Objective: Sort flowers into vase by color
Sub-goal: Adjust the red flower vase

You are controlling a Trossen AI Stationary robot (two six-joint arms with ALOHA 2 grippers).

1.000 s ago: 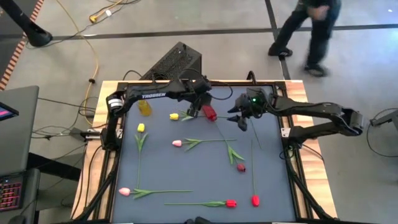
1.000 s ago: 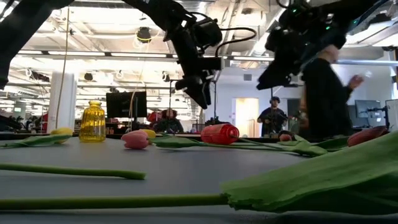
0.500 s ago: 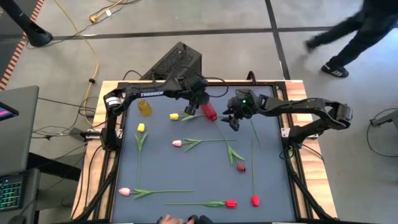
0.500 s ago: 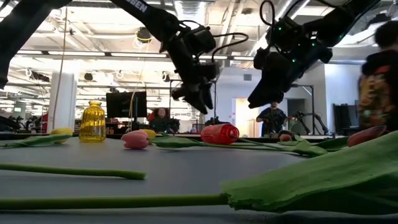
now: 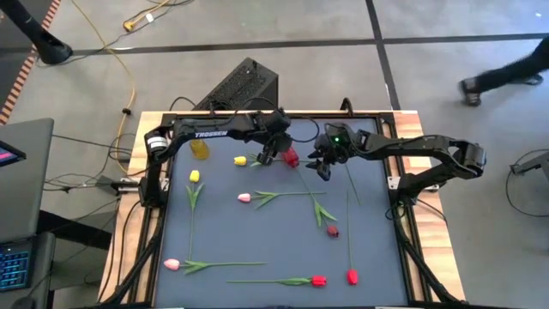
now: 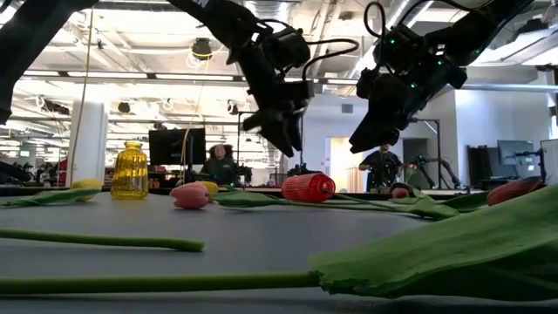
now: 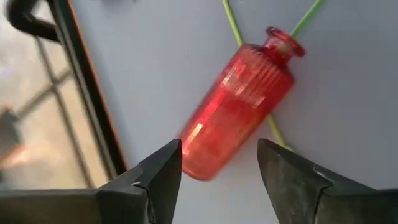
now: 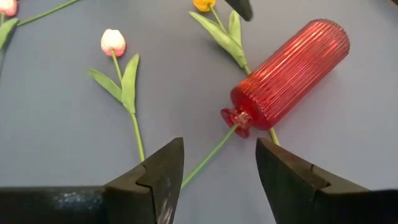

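Observation:
A red ribbed vase (image 5: 290,157) lies on its side at the table's far middle, resting across thin green stems (image 7: 273,130). My left gripper (image 5: 269,156) hangs open just above and left of it; in the left wrist view its fingers (image 7: 163,175) frame the vase's base end (image 7: 205,163) without touching. My right gripper (image 5: 322,169) hovers open to the vase's right, facing the vase's mouth (image 8: 239,118). A yellow vase (image 5: 199,148) stands upright at the far left. Tulips lie flat on the mat: yellow (image 5: 240,160), pink (image 5: 244,197), maroon (image 5: 332,230), red (image 5: 318,280).
More tulips lie at the left (image 5: 195,176), near left (image 5: 171,264) and near right (image 5: 352,276), their long stems crossing the mat. A dark frame (image 5: 396,184) edges the table. A black box (image 5: 244,83) sits behind the far edge.
My right gripper has sunk and gone toward the table's left, closer to the red vase's mouth, then held still. My left gripper has shifted slightly toward the near edge and rolled a little over the vase's base end. The vase has stayed where it lay.

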